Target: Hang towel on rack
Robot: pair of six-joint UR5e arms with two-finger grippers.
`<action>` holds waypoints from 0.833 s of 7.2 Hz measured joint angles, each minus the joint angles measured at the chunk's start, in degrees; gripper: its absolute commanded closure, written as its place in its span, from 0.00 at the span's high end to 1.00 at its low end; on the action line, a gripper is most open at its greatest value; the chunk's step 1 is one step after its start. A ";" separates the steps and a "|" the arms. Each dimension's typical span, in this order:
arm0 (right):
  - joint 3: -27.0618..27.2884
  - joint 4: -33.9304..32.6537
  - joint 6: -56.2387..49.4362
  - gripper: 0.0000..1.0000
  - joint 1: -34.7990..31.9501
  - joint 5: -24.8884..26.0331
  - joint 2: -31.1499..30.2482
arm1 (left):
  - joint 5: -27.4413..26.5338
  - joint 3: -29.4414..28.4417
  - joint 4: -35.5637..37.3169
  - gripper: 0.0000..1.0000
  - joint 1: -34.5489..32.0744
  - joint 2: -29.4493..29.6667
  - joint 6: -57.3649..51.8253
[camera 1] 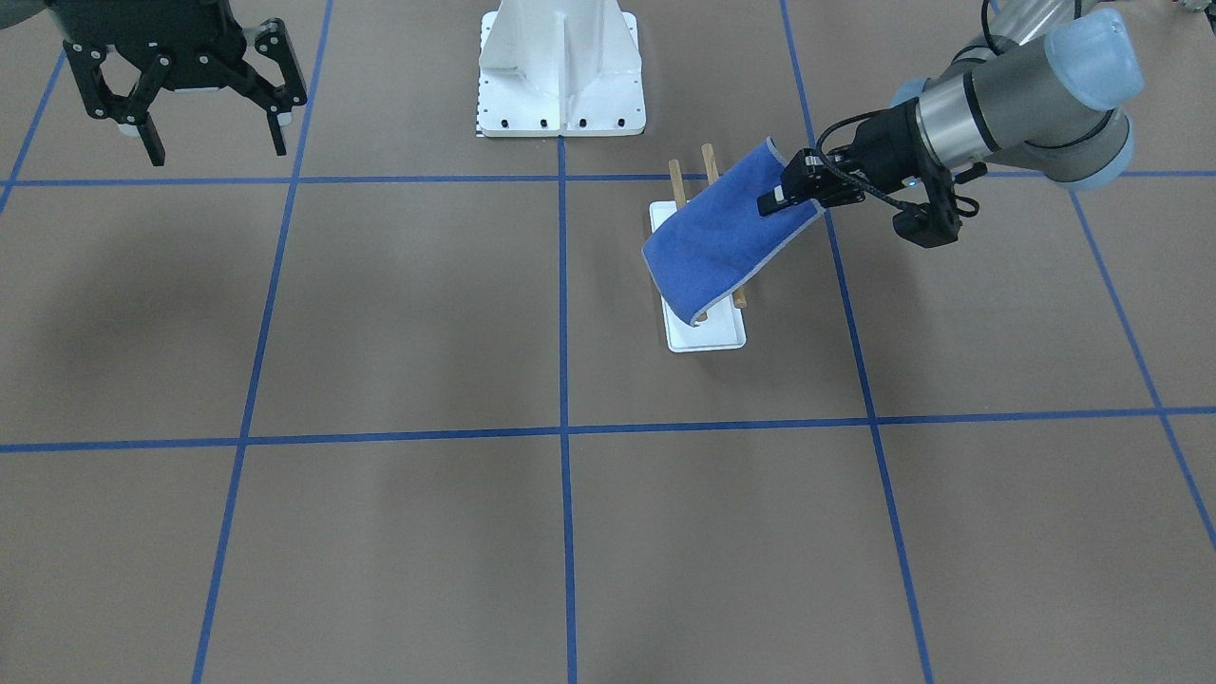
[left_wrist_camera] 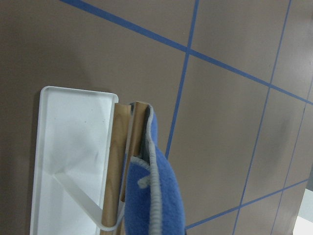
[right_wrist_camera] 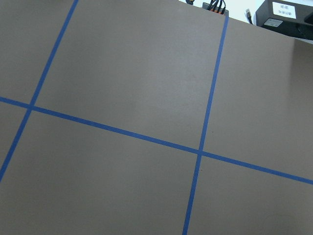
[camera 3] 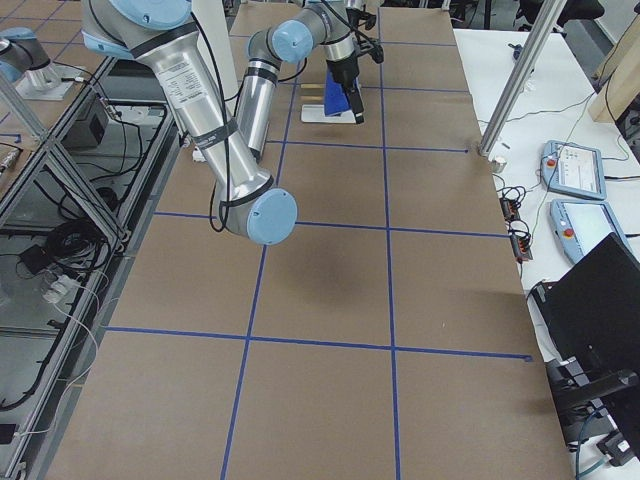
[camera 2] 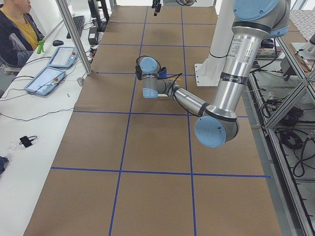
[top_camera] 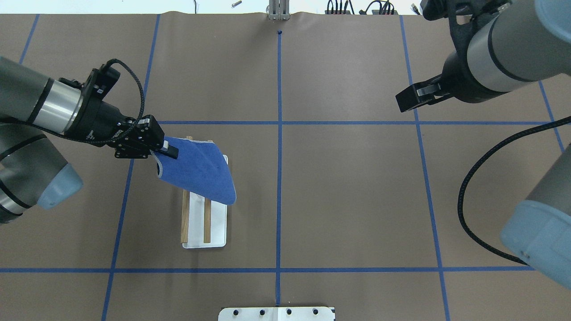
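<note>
The royal-blue towel point(camera 1: 722, 242) lies slanted across the rack point(camera 1: 708, 332), over its two wooden dowels point(camera 1: 676, 180). One corner hangs down past the white base plate. My left gripper point(camera 1: 774, 199) is shut on the towel's upper edge, beside the rack. In the overhead view the gripper point(top_camera: 169, 150) holds the towel point(top_camera: 200, 174) over the rack point(top_camera: 216, 223). The left wrist view shows the towel's grey-stitched edge point(left_wrist_camera: 151, 196) against a dowel point(left_wrist_camera: 117, 156). My right gripper point(camera 1: 217, 152) is open and empty, raised far from the rack.
The large white bolted pedestal point(camera 1: 560, 66) stands behind the rack, also at the overhead view's bottom edge point(top_camera: 276, 313). Brown table with blue tape grid lines point(top_camera: 279, 178). An operator point(camera 2: 15, 29) sits at the side bench.
</note>
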State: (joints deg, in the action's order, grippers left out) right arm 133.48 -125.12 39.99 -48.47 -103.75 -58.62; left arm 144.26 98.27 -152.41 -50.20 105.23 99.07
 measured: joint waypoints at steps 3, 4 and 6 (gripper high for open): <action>-0.37 -0.02 0.00 1.00 -1.21 -0.22 -1.01 | -0.13 -0.72 0.57 0.97 -0.22 -0.61 0.15; -0.40 0.00 0.00 1.00 -1.50 -0.25 -1.15 | -0.23 -1.10 0.53 0.97 -0.24 -0.93 0.15; -0.41 -0.02 0.00 1.00 -2.06 -0.41 -1.22 | -0.31 -1.39 0.37 0.97 -0.60 -2.19 0.12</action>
State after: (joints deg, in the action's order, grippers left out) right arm 133.07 -125.15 39.99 -50.53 -104.15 -59.84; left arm 143.95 96.87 -152.04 -50.80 103.04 99.19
